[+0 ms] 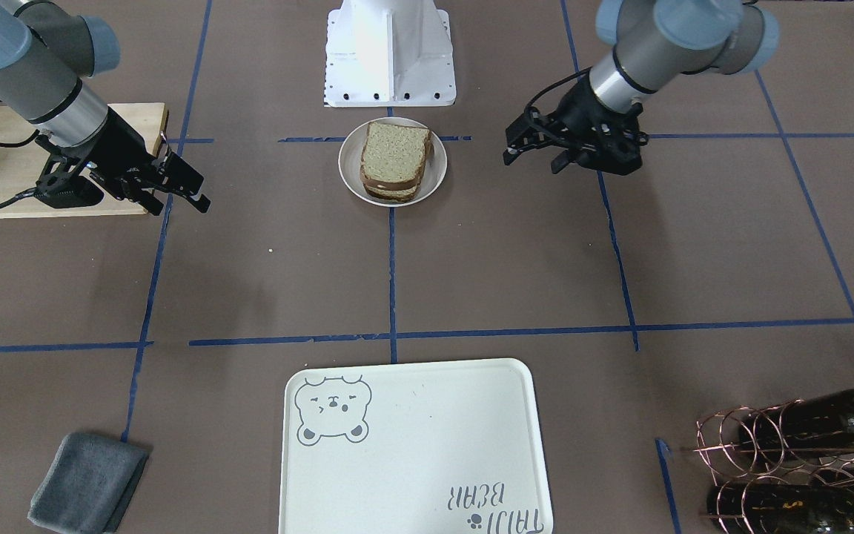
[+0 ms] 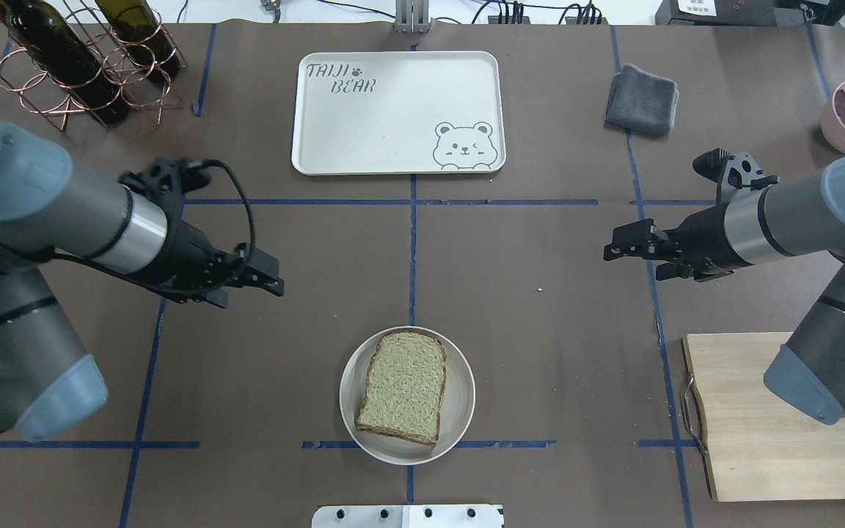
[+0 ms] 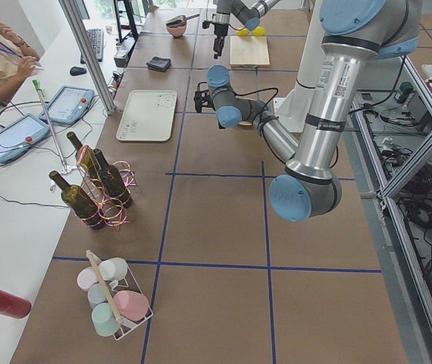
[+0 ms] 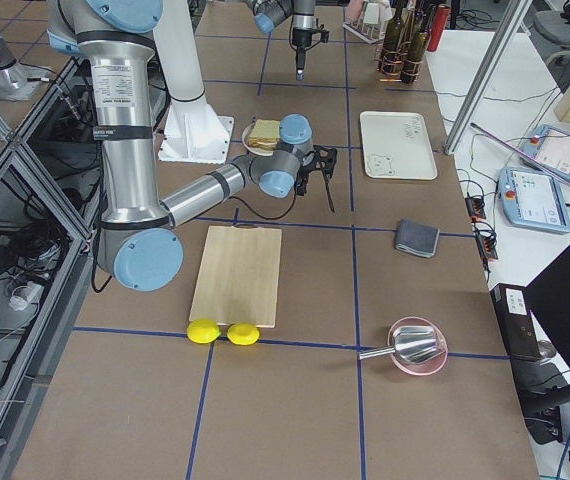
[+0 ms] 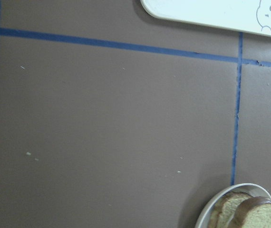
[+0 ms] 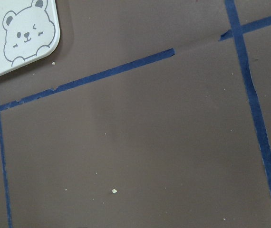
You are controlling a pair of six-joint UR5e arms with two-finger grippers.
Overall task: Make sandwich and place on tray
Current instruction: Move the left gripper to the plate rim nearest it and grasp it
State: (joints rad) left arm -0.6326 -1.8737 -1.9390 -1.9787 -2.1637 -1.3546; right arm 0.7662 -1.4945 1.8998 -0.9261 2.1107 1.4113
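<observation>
On round white plate (image 2: 461,397): grainy sandwich (image 2: 404,386) (square-ish).

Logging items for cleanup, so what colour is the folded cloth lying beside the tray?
The cloth is plain dark grey, clearest in the overhead view.

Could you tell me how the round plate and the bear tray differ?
The plate is small and round; the tray is large and rectangular. The plate holds the sandwich; the tray holds nothing. The tray carries a bear drawing; the plate looks plain. Both are whitish.
</observation>
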